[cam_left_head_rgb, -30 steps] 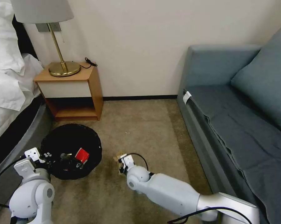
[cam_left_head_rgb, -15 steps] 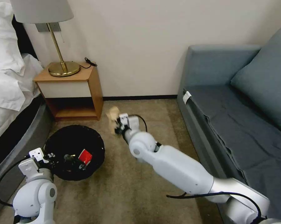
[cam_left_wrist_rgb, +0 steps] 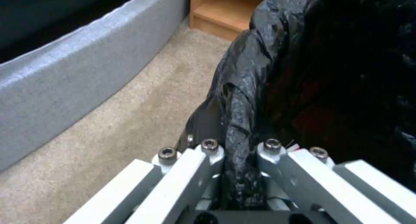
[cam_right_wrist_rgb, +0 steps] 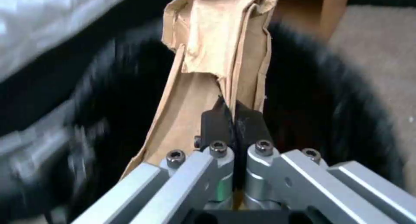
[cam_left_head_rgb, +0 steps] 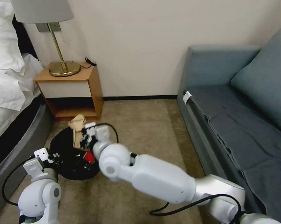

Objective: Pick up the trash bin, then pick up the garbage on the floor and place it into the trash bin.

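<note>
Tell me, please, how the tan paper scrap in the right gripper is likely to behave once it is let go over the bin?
The tan paper scrap looks creased and thin, so it is probably light and floppy. Pinched in the right gripper above the trash bin, it may flutter rather than drop straight. The left gripper grips the bin's bag-covered rim, which should steady it.

The right arm (cam_left_head_rgb: pixel 152 177) covers the bin's (cam_left_head_rgb: pixel 61 169) near right rim. The bin (cam_right_wrist_rgb: pixel 338 97) is seen clearly enough; a red object and some dark scraps lie inside.
</note>
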